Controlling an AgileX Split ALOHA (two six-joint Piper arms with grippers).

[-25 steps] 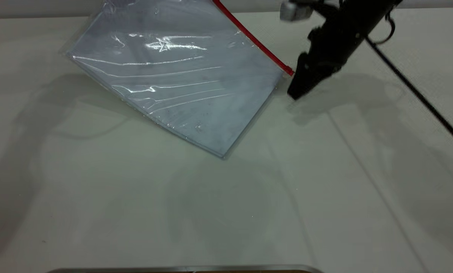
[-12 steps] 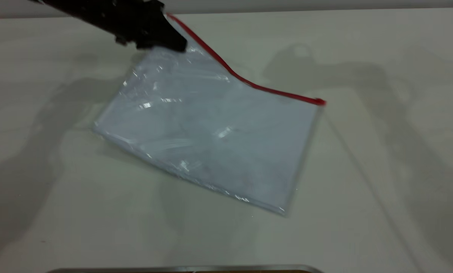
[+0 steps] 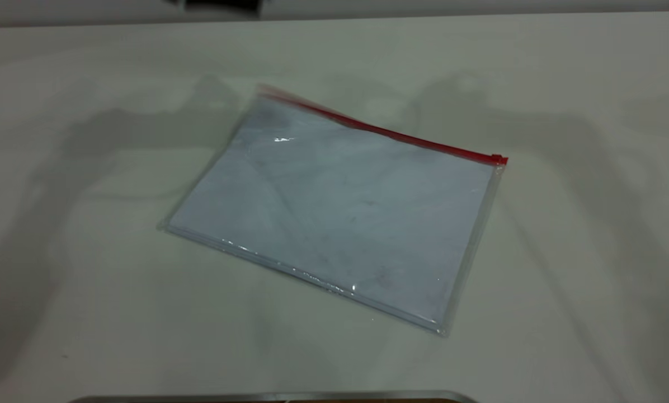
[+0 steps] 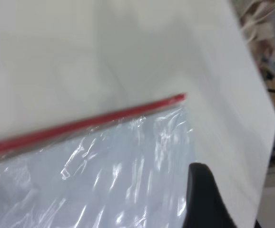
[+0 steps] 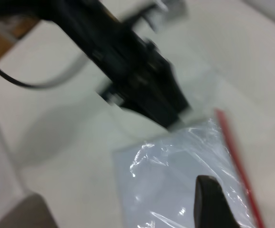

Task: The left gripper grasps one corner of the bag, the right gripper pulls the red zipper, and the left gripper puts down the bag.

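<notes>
Lying flat on the tabletop (image 3: pixel 536 336) now, the bag (image 3: pixel 334 212) has dropped from the left hand (image 5: pixel 175 111), which hangs released above it, task seemingly done.

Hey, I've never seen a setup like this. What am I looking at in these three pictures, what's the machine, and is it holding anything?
This is a robot with two separate arms at a white table, each ending in a gripper, a kind of two-fingered pincer.

The wide picture comes from a camera outside the robot, looking down at the table. The other two come from small cameras on the arms' wrists.

On the table lies a large flat clear plastic bag with white paper sheets inside. A thin red zipper strip runs along its far long edge, with a tiny red slider tab at one end.

The right wrist picture shows the right gripper, open above the bag, and farther off the black left gripper, near one corner of the bag.

Nothing appears to be held: the bag lies flat on the table.
</notes>
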